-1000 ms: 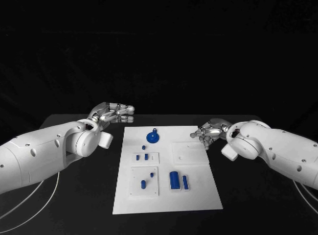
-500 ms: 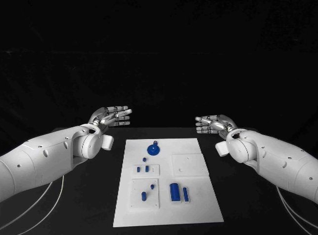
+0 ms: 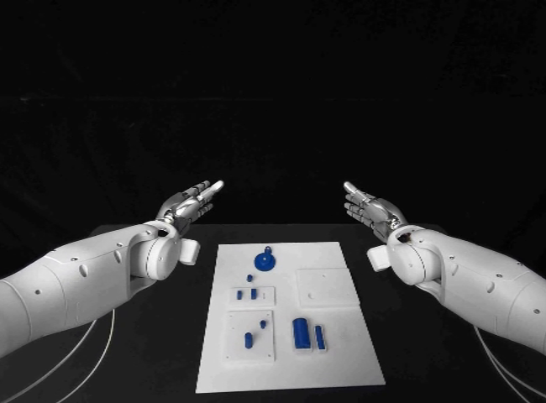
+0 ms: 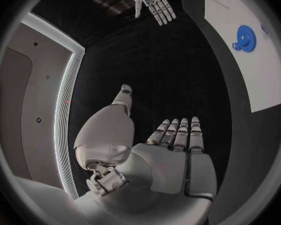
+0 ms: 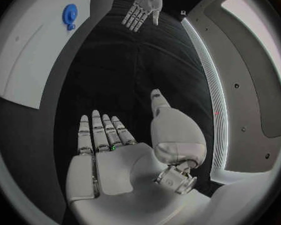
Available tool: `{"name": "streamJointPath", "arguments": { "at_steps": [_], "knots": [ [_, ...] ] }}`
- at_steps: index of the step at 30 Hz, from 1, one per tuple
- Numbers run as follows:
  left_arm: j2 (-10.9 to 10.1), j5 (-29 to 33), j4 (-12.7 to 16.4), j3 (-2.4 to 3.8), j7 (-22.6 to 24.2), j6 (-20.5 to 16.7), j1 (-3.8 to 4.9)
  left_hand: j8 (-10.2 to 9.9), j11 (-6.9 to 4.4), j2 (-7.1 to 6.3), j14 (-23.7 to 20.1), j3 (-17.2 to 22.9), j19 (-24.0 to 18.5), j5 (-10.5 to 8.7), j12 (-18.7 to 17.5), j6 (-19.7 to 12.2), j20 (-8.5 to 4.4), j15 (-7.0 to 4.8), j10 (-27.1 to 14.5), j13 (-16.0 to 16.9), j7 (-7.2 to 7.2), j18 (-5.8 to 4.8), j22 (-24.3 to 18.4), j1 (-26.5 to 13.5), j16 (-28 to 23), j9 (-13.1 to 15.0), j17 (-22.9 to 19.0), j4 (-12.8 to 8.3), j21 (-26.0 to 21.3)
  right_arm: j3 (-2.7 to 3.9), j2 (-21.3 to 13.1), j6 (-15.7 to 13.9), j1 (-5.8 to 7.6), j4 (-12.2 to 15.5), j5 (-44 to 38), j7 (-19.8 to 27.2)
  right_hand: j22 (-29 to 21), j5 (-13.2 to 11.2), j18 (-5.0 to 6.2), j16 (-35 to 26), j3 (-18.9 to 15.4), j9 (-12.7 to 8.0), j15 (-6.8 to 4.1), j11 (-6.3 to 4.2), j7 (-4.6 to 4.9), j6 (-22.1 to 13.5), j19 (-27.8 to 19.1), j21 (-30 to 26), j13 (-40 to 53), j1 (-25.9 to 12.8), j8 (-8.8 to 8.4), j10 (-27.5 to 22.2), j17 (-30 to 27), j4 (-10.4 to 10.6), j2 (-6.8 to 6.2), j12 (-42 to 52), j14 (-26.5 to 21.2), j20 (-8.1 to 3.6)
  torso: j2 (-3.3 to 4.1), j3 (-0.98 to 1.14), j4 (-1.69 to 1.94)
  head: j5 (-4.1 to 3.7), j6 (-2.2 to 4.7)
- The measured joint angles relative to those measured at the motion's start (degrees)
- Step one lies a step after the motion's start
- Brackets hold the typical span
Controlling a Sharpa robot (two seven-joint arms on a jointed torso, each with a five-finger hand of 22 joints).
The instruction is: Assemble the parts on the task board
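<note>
while both arms run off frame, left hand empty, fingers extended, right hand likewise

Left hand and right hand raised (fingers straight, holding nothing).

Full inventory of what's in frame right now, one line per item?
Table: one, black, under everything.
Task board: one, white plate, middle of the table, with raised square panels.
Round part: one, blue, disc with a small tab, far end of the board.
Small parts: several, blue, short pegs on the panels along the board's left half.
Long parts: two, blue, side by side near the board's near end, right of centre.
Left hand: one, silver, raised beyond the board's far left corner, fingers straight, holds nothing.
Right hand: one, silver, raised beyond the far right corner, fingers straight, holds nothing.
</note>
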Motion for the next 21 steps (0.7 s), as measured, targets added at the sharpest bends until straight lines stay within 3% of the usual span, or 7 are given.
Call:
{"name": "streamJointPath", "arguments": {
  "at_steps": [3,5,7,11,14,17,21],
  "knots": [
    [-1.10,0.04,3.80,0.72,0.36,-1.78,-1.51,-0.20,-0.76,0.14,-4.65,0.00,-4.94,-0.32,-0.07,-4.01,-1.21,-0.80,-4.29,-0.27,-0.71,-0.04,-0.38,-17.58,-0.32,-0.28,-0.31,0.00,-0.38,-1.56,-1.05,-1.88,-0.07,3.77,1.23,0.64,-0.37,-1.81,-0.92,-0.25,0.19,-0.31,-0.75,-0.73,-0.63,-4.77,-4.71,-0.44,-0.32,-12.49,-0.19,-5.36,-0.30,0.28,-0.43,-0.39,-7.07,-1.35,-1.24,0.18,-0.12,0.25,-0.60],
    [-2.00,0.14,6.61,1.27,0.75,-3.34,-2.62,-0.20,-1.08,0.22,-6.51,0.00,-6.98,-0.62,-0.30,-5.64,-1.70,-1.17,-6.04,-0.38,-0.99,-0.88,-0.54,-25.25,-0.32,-0.38,-0.41,0.00,-0.43,-2.76,-1.86,-3.49,-0.11,6.61,2.32,1.28,-0.52,-2.55,-1.33,-0.31,0.16,-0.44,-1.06,-1.06,-0.89,-6.71,-6.64,-0.44,-0.45,-17.70,-0.33,-7.51,-0.48,0.32,-0.60,-0.40,-9.96,-1.90,-2.21,0.33,-0.20,0.42,-1.04],
    [-3.17,0.31,10.36,1.98,1.37,-5.66,-4.14,-0.42,-1.27,0.30,-8.11,0.00,-8.63,-0.66,-0.34,-7.02,-2.10,-1.42,-7.56,-0.45,-1.22,-0.89,-0.65,-31.72,-0.57,-0.47,-0.51,0.00,-0.69,-4.33,-2.95,-5.87,-0.15,10.47,3.98,2.34,-0.62,-3.14,-1.33,-0.54,0.20,-0.54,-1.31,-1.28,-1.09,-8.33,-8.26,-0.78,-0.52,-22.04,-0.33,-9.35,-0.56,0.60,-0.76,-0.59,-12.37,-2.32,-2.98,0.44,-0.26,0.55,-1.34],
    [-5.44,0.71,17.91,3.25,2.92,-11.03,-7.26,-0.43,-1.72,0.33,-9.81,0.00,-10.37,-0.66,-0.34,-8.38,-2.68,-1.75,-9.01,-0.54,-1.66,-0.88,-0.79,-38.97,-0.58,-0.54,-0.61,0.00,-0.69,-7.35,-5.05,-11.28,-0.30,18.05,7.79,5.00,-0.72,-3.76,-2.14,-0.54,0.20,-0.60,-1.62,-1.59,-1.39,-10.06,-9.88,-0.78,-0.64,-26.90,-0.54,-11.38,-0.66,0.60,-0.93,-0.67,-15.07,-2.96,-4.30,0.65,-0.39,0.73,-1.80],
    [-6.91,1.05,22.98,4.04,4.26,-15.39,-9.32,-0.43,-1.71,0.38,-10.42,0.00,-11.02,-0.83,-0.34,-8.96,-2.73,-1.74,-9.63,-0.58,-1.69,-0.87,-0.83,-42.07,-0.58,-0.60,-0.62,0.00,-0.90,-9.48,-6.52,-15.84,-0.50,23.51,11.03,7.29,-0.77,-3.96,-2.17,-0.54,0.35,-0.68,-1.80,-1.67,-1.48,-10.77,-10.60,-0.78,-0.65,-28.92,-0.54,-12.10,-0.69,0.75,-1.00,-0.67,-16.11,-3.05,-4.75,0.72,-0.44,0.76,-1.93],
    [-8.05,1.40,26.77,4.68,5.55,-19.45,-10.81,-0.43,-1.69,0.39,-10.73,0.00,-11.53,-0.88,-0.34,-9.25,-2.83,-2.03,-10.00,-0.61,-1.58,-1.00,-0.88,-43.91,-0.58,-0.60,-0.62,0.00,-0.90,-11.12,-7.70,-20.17,-0.68,27.81,14.14,9.44,-0.82,-4.40,-2.17,-0.77,0.35,-0.73,-1.87,-1.86,-1.54,-11.74,-11.70,-1.03,-0.72,-31.57,-0.54,-13.19,-0.75,0.75,-1.07,-0.67,-17.55,-3.34,-4.96,0.75,-0.44,0.76,-1.97],
    [-8.90,1.75,29.62,5.13,6.76,-23.20,-11.93,-0.43,-1.88,0.40,-11.54,0.00,-12.35,-0.88,-0.56,-9.87,-3.03,-2.04,-10.61,-0.62,-1.78,-1.75,-0.90,-46.34,-0.58,-0.63,-0.70,0.00,-0.90,-12.35,-8.66,-24.35,-0.77,31.19,17.11,11.52,-0.86,-4.42,-2.17,-0.77,0.35,-0.75,-1.91,-1.86,-1.63,-11.84,-11.70,-1.03,-0.75,-31.77,-0.54,-13.36,-0.78,0.75,-1.10,-0.67,-17.64,-3.34,-5.07,0.77,-0.46,0.76,-1.97]
  ]
}}
